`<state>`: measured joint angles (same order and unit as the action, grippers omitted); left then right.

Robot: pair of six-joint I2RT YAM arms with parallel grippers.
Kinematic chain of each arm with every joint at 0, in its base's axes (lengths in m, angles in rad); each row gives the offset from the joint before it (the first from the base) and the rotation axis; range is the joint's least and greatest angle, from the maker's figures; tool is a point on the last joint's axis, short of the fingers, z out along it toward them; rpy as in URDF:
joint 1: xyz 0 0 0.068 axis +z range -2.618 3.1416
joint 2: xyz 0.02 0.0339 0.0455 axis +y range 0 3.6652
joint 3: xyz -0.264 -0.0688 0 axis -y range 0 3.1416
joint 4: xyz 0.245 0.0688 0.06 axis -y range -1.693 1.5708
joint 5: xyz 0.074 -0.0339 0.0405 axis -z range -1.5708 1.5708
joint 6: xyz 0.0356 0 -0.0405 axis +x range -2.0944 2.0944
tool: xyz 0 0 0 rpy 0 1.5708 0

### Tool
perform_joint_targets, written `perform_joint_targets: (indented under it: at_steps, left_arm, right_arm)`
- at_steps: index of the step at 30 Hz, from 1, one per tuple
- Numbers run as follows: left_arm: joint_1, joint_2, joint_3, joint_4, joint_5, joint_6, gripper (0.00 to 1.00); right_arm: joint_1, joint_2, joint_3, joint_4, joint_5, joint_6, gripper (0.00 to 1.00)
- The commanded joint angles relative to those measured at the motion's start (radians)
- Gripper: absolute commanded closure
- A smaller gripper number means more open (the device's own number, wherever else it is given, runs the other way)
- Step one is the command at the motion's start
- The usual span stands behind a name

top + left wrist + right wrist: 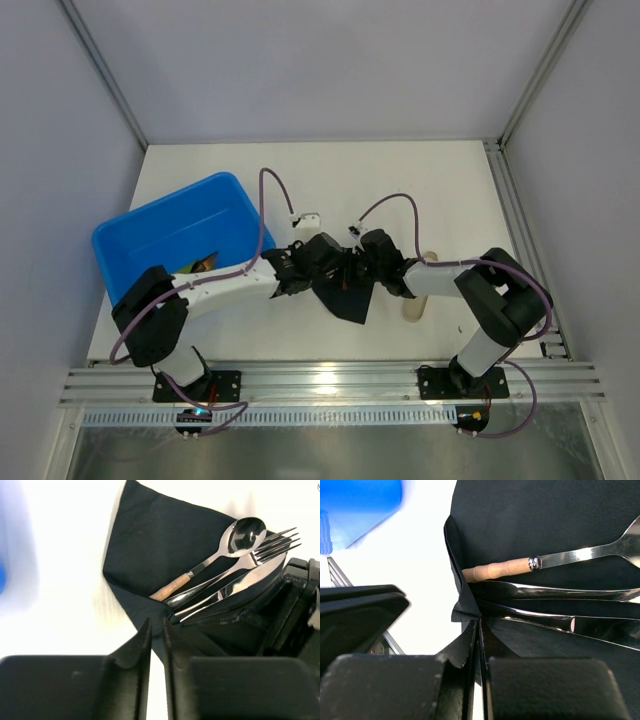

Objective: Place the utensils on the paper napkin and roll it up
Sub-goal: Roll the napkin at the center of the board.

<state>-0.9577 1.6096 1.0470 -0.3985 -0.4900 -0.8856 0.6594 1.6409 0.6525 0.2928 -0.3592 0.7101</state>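
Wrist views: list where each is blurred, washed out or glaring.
Left wrist: the blue tub is a smear at the left edge, the table is washed out white, the spoon is sharp. Right wrist: the tub is blurred too, bright glints run along the utensils on the paper napkin.

We find the paper napkin (pixel 160 545), a thin matte black sheet, lying mostly flat. One edge is folded up and pinched at the tips of the right claw (pixel 479 627). Three shiny utensils rest side by side on it, just beyond that claw: a spoon (pixel 247 534) with a light wooden grip, a fork (pixel 277 542) and a knife (pixel 240 585). Their handles point toward the left claw (pixel 156 625).
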Motion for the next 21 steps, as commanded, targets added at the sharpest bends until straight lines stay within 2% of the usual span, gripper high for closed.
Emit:
perform_joint_targets:
  at_steps: [1,2,9,21]
  left_arm:
    - [-0.006,-0.074,-0.059,0.015,-0.047,0.01,0.95]
    - [-0.006,-0.086,-0.091,0.047,-0.027,0.01,1.0]
    - [-0.006,-0.033,-0.11,0.15,0.065,0.017,1.0]
    - [-0.004,0.068,-0.073,0.207,0.073,0.037,1.0]
  right_arm:
    - [0.005,-0.023,0.001,0.043,0.04,-0.006,0.96]
    - [0.005,-0.023,0.001,0.043,0.042,-0.005,0.96]
    - [0.003,-0.019,-0.007,0.049,0.045,0.003,0.96]
    - [0.005,-0.036,-0.008,0.032,0.048,-0.004,0.92]
